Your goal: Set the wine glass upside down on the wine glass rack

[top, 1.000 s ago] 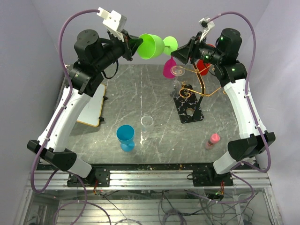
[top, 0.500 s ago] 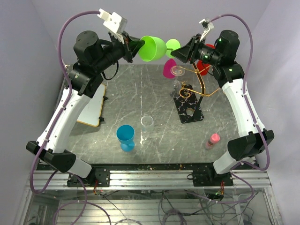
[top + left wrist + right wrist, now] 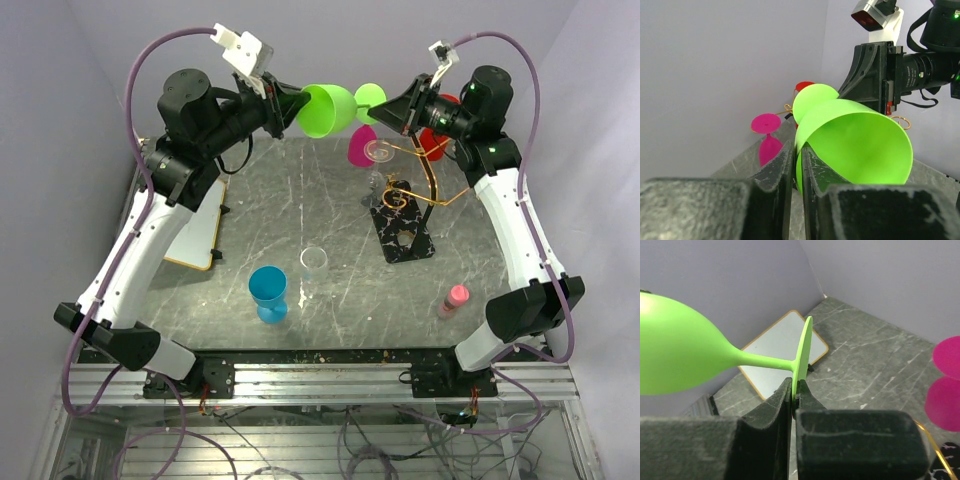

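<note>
1. Top external view shows the green wine glass (image 3: 328,108) in the air, up and to the left of the wine glass rack (image 3: 430,178). It lies on its side with the stem roughly level, the foot toward the rack and the open mouth away from it.
2. The left gripper (image 3: 290,102) is at the end far from the rack. In the left wrist view its fingers (image 3: 775,175) are closed narrow on the rim of the bowl, with the thin wall between them.
3. The right gripper (image 3: 388,108) is the nearer one, close above the rack's top. In the right wrist view its fingers (image 3: 770,410) pinch the edge of the foot disc, with almost no gap.
4. The glass's long axis runs from gripper to gripper, side-on to the rack. The next move likely depends on swinging that axis upright, foot uppermost, and the right arm looks better placed to carry it over.
5. A pink glass (image 3: 362,145) hangs inverted on the rack's left side, just below the green foot, and a red glass (image 3: 432,140) hangs behind. The approach likely needs a free curl clear of both.
</note>
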`<action>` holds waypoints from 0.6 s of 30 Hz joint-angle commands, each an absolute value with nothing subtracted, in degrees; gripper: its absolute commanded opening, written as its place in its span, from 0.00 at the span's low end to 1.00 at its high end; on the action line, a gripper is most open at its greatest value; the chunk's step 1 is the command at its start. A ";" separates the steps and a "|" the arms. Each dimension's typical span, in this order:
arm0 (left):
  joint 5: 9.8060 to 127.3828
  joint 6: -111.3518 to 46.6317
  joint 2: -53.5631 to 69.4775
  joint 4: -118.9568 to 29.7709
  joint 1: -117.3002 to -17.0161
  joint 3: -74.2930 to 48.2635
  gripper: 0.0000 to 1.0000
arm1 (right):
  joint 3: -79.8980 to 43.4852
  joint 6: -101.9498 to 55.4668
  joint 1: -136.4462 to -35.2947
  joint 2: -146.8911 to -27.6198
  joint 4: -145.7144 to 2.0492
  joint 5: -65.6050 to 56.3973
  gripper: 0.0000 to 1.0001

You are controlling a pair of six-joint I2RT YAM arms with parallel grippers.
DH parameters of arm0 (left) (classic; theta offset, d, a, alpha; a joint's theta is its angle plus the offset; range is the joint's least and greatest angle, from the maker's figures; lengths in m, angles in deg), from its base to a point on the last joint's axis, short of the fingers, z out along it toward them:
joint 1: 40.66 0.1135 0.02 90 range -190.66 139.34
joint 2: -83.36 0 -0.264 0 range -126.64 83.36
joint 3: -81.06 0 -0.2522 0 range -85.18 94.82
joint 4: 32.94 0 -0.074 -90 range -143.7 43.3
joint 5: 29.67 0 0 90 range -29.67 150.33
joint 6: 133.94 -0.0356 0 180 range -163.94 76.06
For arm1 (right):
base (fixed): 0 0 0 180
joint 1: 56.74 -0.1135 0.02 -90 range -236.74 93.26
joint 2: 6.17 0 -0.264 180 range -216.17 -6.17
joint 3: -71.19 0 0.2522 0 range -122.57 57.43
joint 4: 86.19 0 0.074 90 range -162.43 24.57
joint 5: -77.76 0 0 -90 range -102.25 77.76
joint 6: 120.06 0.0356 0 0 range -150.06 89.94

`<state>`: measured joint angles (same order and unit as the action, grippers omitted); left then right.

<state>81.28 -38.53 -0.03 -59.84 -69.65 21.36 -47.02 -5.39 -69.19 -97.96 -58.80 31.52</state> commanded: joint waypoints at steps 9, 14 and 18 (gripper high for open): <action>84.14 -41.93 3.65 -61.80 -69.77 20.38 0.64 | -47.51 -8.90 -61.47 -96.06 -57.69 29.93 0.00; 84.76 -43.26 5.36 -65.36 -69.18 20.49 0.78 | -48.16 -12.67 -58.70 -94.95 -54.90 27.00 0.00; 83.40 -45.38 7.19 -68.36 -68.43 19.26 0.82 | -49.01 -15.00 -56.91 -94.40 -52.83 23.72 0.00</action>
